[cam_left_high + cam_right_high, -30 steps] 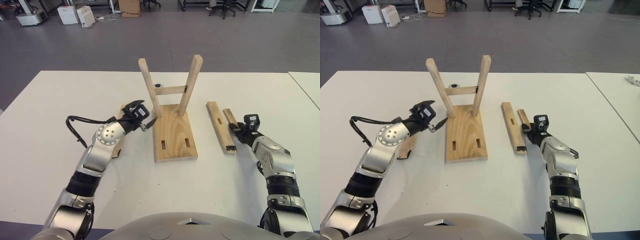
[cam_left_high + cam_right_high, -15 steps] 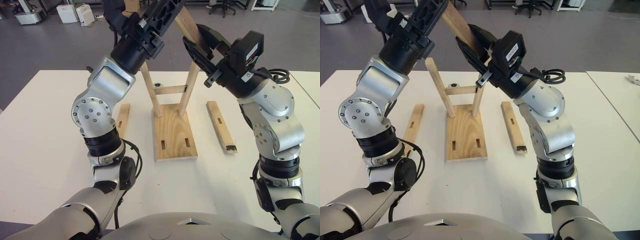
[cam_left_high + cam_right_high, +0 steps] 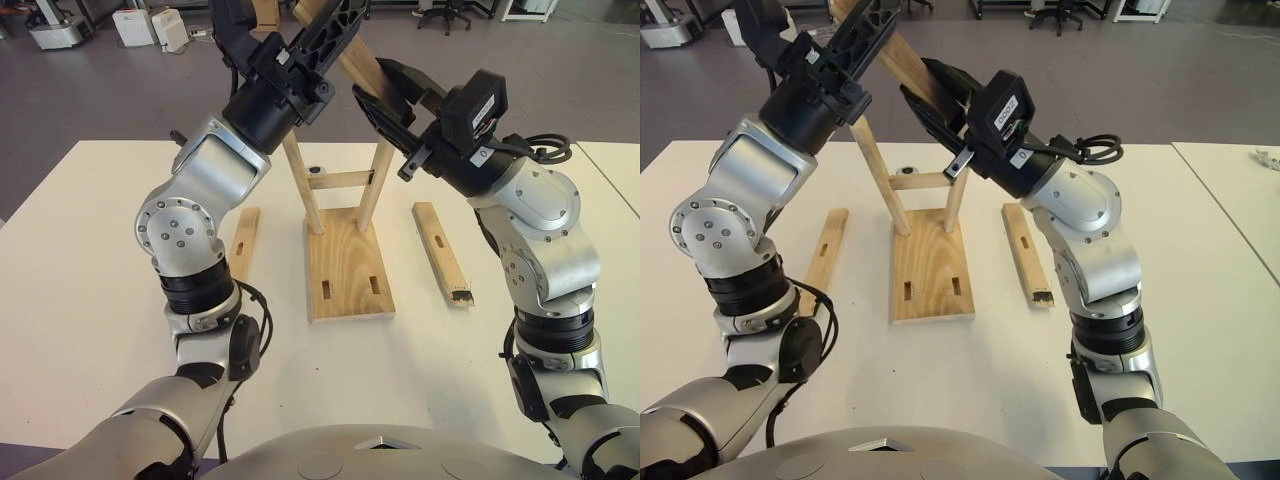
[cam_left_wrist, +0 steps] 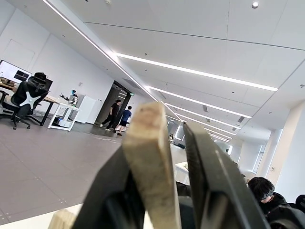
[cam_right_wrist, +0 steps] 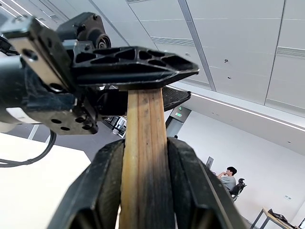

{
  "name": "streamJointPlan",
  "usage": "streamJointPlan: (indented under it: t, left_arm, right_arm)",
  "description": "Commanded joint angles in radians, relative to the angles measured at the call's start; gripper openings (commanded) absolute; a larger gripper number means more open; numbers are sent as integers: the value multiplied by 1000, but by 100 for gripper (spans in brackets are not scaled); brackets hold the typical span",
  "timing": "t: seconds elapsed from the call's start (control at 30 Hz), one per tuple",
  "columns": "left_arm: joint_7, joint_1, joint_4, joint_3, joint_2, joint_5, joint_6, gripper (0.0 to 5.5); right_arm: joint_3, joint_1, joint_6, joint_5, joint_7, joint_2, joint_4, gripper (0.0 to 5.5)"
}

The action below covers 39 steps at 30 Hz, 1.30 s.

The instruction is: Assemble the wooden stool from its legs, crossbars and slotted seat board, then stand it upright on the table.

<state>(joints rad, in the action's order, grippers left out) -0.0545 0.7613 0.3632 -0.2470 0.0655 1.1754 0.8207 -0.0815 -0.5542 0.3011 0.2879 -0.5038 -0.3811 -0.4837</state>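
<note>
Two black grippers, one pale wooden bar held high

The left gripper (image 4: 155,143) and right gripper (image 5: 145,148) both clamp the pale wooden bar (image 3: 908,55) (tilted), above the flat slotted wooden seat board (image 3: 345,275) on the white table (image 3: 90,260), where two pale wooden legs (image 3: 300,175) and a short wooden crossbar (image 3: 340,180) stand socketed.

My two head cameras look forward and down onto the white surface (image 3: 80,230) from mid-distance. They sit side by side and share the whole scene. My left wrist camera sits just behind my left tool (image 4: 155,138), angled up toward the ceiling (image 4: 190,38). My right wrist camera looks up likewise from behind my right tool (image 5: 144,143). Both wrist views share, very close, the wooden piece (image 5: 143,109) that both tools clamp.
</note>
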Motion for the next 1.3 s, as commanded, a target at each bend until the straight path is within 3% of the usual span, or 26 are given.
streamJointPlan:
  t: [0.03,0.17,0.2,0.37,0.43,0.53,0.63,0.87,1.3]
  left_arm:
    - [18,-8,6,17,19,9,-7,54]
    - [17,-8,6,25,29,9,-17,40]
    - [17,-7,6,28,30,4,-23,40]
    - [14,-82,62,17,81,-17,-34,40]
    - [5,-190,116,-13,136,-11,-18,40]
    - [-56,-484,165,-86,260,-103,-19,40]
    - [-123,-650,70,-103,336,-274,-106,40]
    - [-149,-627,-263,-119,259,-473,-354,40]
    - [-160,-580,-348,-135,185,-487,-399,40]
  right_arm:
    - [13,-33,3,-1,7,5,7,130]
    - [4,-32,7,2,3,6,0,130]
    - [-2,-28,16,10,-5,4,-6,167]
    - [-25,33,46,29,-37,-17,-31,247]
    - [10,78,54,37,-40,-37,-22,285]
    - [52,218,25,6,-40,-69,40,288]
    - [58,324,-32,-77,-7,-88,152,288]
    - [57,351,-182,-154,16,-55,370,288]
    - [37,351,-241,-174,21,9,433,288]
